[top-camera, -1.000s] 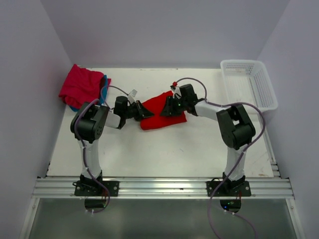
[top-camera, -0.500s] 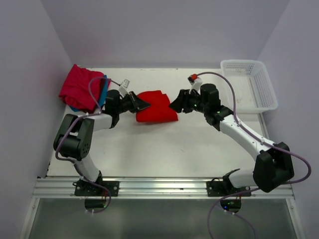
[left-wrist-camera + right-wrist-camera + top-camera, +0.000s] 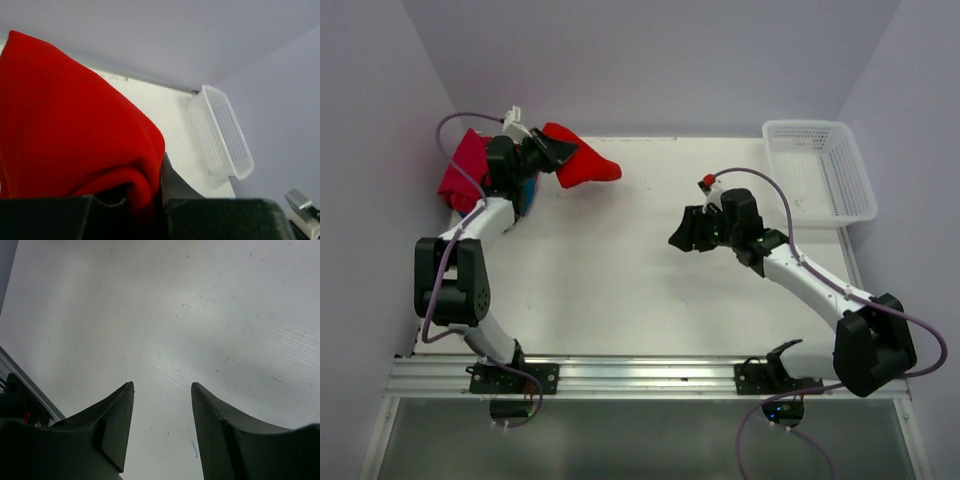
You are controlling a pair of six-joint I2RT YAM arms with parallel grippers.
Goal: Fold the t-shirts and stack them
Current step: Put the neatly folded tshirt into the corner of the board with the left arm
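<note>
Bench (image 3: 620, 290) is mostly bare in the mid and near parts, which leaves folding room. The work sits at the far-left corner. White mesh basket (image 3: 820, 165) is at the far-right corner, well apart from the cloth. It looks empty from above and has no part in this step.

The stack is at the far-left corner: crimson-pink t-shirt (image 3: 460, 175) on top of teal-blue t-shirt (image 3: 527, 192), w/ only a strip of teal showing at its right side. Prob. kept in the corner so it stays out of the folding zone.

Red t-shirt (image 3: 582, 165) is bunched into a compact bundle and held up off the bench, just right of the stack near the far edge. Left claw (image 3: 552, 155) is clenched on it. In the left wrist view the cloth (image 3: 65, 125) drapes over the fingers and fills the left part of the frame, so the grip is deep, not on a thin edge. I'd judge it's held high so the loose folds clear the stack's top before being set down. The risk is the fold opening up, b/c the cloth hangs free on one side.

Right claw (image 3: 688, 232) is released, w/ jaws apart and nothing btwn them. It hovers over bare bench (image 3: 200, 300) right of centre, clear of the left arm's path.
</note>
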